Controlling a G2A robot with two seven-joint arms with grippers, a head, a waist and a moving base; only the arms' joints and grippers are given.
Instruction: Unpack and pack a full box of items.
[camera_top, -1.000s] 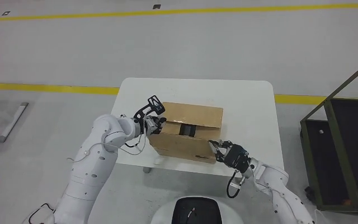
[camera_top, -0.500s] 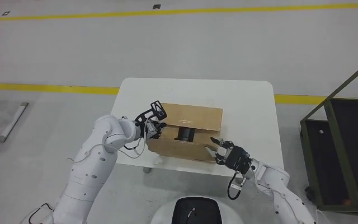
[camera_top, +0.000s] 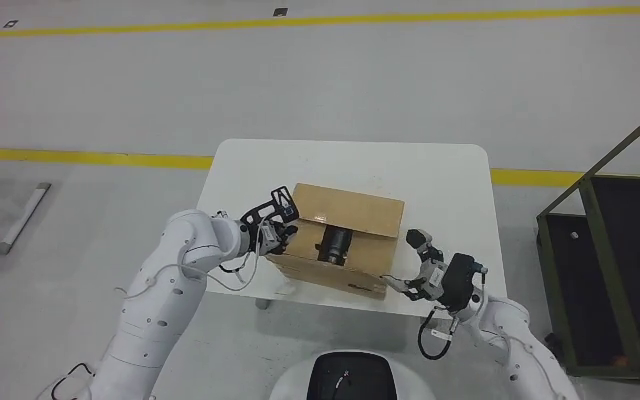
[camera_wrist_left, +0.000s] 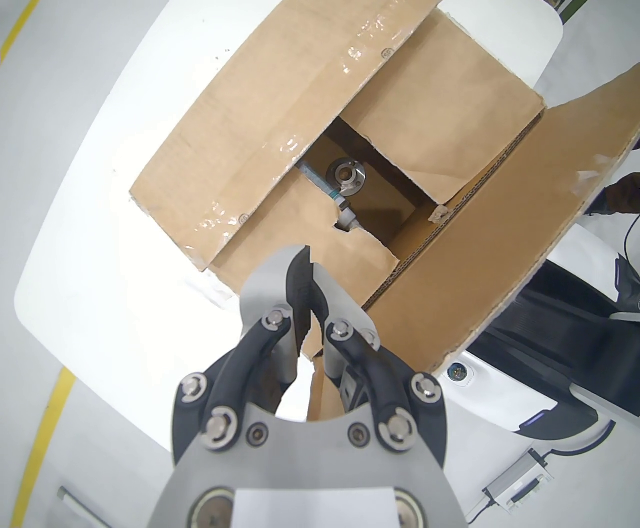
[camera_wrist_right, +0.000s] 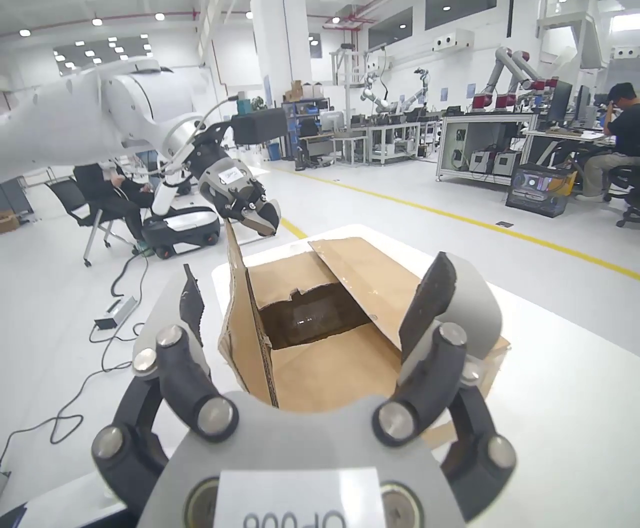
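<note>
A brown cardboard box (camera_top: 350, 212) stands mid-table with its top flaps partly open. In the top view a dark item (camera_top: 334, 243) shows through the gap; the left wrist view shows a round metal part (camera_wrist_left: 345, 174) inside. My left gripper (camera_top: 283, 222) (camera_wrist_left: 306, 280) is at the box's left end, shut on nothing over the end flap (camera_wrist_right: 235, 280), which lies folded inward. My right gripper (camera_top: 408, 262) (camera_wrist_right: 312, 300) is open beside the box's right end, with nothing between its fingers. The left gripper (camera_wrist_right: 252, 212) also appears above that flap in the right wrist view.
The white table (camera_top: 440, 170) has bare surface behind and to the right of the box. A dark green metal rack (camera_top: 600, 270) stands on the floor to the right. Cables (camera_wrist_right: 100, 345) lie on the floor to the left.
My right gripper has drawn back to the right, off the box's near right corner. The box has turned slightly and its gap has widened. My left gripper has shifted a little.
</note>
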